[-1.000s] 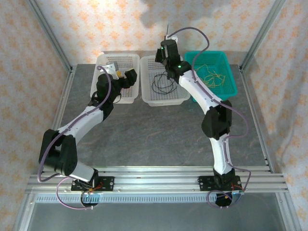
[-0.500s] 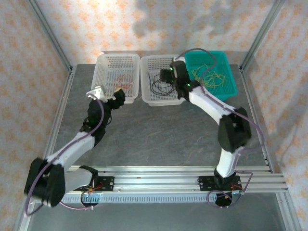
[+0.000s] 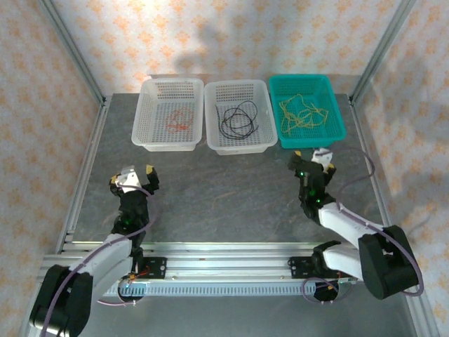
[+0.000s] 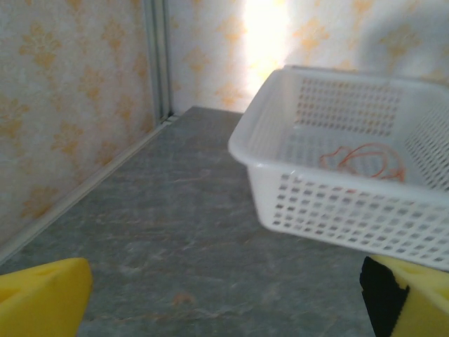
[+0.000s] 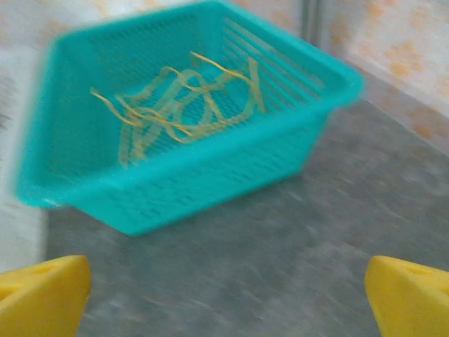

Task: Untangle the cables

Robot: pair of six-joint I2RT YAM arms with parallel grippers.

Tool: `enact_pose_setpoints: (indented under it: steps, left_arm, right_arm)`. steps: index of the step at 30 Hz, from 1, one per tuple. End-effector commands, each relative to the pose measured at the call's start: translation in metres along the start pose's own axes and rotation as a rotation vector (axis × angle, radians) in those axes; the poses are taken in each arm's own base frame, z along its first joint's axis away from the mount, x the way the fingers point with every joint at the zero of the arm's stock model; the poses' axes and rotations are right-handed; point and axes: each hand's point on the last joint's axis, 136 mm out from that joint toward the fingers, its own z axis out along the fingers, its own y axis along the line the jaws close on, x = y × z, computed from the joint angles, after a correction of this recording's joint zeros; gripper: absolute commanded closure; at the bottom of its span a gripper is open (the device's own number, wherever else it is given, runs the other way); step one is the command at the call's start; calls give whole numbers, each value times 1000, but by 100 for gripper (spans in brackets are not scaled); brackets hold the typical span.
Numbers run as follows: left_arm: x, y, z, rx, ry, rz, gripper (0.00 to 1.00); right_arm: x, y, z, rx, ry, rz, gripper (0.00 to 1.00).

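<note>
Orange-red cable (image 3: 177,119) in left white basket (image 3: 144,105) (11 o'clock), black cable (image 3: 237,119) in middle white basket (image 3: 208,112) (12) and yellow cable (image 3: 302,112) in teal basket (image 3: 337,112) (1) appear separated, so left end effector (image 3: 133,175) (9) and right end effector (image 3: 313,160) (3) rest spread, empty.

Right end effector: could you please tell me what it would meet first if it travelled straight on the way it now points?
Probably the near wall of the teal basket, yellow cables inside; bare table seems to lie before the open right end effector.
</note>
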Motion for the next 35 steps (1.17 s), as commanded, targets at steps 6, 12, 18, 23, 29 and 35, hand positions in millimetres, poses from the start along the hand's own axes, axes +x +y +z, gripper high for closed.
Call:
enact_pose_setpoints:
  steps: [6, 12, 18, 23, 29, 35]
  left_arm:
    - [-24, -14, 15, 42, -155, -19, 1]
    - [-12, -20, 40, 60, -160, -23, 0]
    - [1, -8, 74, -3, -45, -63, 0]
    - [1, -3, 73, -25, -47, -76, 0]
    - [3, -20, 75, 63, -29, -32, 0]
    - [4, -28, 77, 118, -17, -24, 0]
  right_arm:
    - [-26, -13, 14, -30, -221, 8, 0]
    - [-15, -20, 23, -82, -251, 44, 0]
    - [-7, -13, 43, -127, -162, 29, 0]
    - [-8, -13, 42, -133, -169, 30, 0]
    - [-8, -13, 42, -134, -169, 31, 0]
    - [-8, -13, 42, -134, -169, 32, 0]
